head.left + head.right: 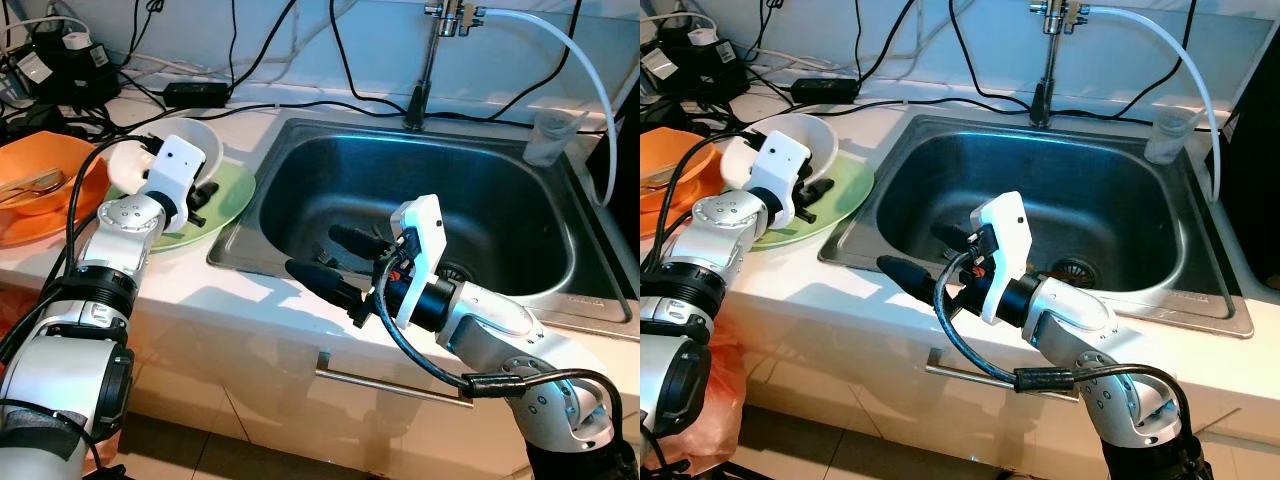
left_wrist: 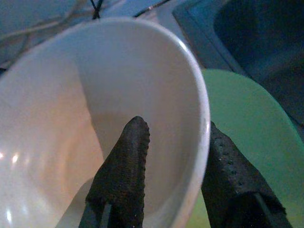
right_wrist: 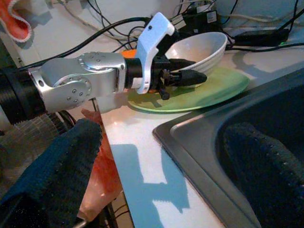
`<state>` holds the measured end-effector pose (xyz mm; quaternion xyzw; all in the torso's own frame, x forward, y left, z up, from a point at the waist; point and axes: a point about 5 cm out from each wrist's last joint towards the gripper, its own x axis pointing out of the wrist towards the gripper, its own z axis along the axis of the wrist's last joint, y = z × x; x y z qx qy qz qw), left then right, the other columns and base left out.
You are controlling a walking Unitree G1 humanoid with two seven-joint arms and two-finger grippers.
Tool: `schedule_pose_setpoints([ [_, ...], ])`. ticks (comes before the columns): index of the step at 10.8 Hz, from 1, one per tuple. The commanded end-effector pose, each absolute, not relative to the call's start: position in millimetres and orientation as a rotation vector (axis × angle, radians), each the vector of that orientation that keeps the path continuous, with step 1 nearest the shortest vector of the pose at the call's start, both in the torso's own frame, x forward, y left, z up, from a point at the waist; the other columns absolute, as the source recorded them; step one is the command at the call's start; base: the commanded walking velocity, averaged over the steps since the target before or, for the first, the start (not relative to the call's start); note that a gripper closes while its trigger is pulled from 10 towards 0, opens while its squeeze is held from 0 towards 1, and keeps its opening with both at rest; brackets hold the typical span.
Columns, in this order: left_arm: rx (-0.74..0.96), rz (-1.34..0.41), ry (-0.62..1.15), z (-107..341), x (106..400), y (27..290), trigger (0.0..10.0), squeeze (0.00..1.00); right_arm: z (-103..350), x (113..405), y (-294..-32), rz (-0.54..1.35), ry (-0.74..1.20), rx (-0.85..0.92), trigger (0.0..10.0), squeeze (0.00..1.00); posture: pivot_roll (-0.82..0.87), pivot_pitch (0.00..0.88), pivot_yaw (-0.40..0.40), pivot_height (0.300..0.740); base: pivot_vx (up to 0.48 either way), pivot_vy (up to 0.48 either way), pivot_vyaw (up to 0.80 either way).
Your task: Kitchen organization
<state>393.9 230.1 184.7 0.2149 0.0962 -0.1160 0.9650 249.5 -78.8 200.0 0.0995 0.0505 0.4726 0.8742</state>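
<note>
The left wrist view showed the left gripper (image 2: 173, 161) open around the rim of the round white ceramic bowl (image 2: 85, 104), sitting on the light green plate (image 1: 225, 195) by the steel sink's (image 1: 560, 290) left edge. Right gripper (image 1: 325, 260) spread wide over that edge.

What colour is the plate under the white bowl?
Light green plate, clearest in the right wrist view.

left arm reaches forward, its hand (image 2: 173, 175) open around a bowl rim; right arm bends inward, its hand (image 1: 335, 262) spread wide, holding nothing.
</note>
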Motion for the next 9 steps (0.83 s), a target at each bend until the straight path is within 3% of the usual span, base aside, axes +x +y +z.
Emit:
schedule_pose_setpoints([
  [1, 0.415, -0.222, 0.136, 199.3, 398.6, 227.7, 0.0, 0.00, 203.1, 246.8, -76.9, 0.998, 0.086, 0.196, 10.0, 0.00, -0.05, 0.000, 0.053, 0.740, 0.000, 0.000, 0.00],
  [9, 0.393, -0.281, -0.133, 232.8, 401.9, 198.1, 0.0, 0.00, 201.5, 249.2, -77.6, 0.985, 0.087, 0.189, 10.0, 0.00, -0.04, 0.000, 0.054, 0.740, 0.000, 0.000, 0.00],
])
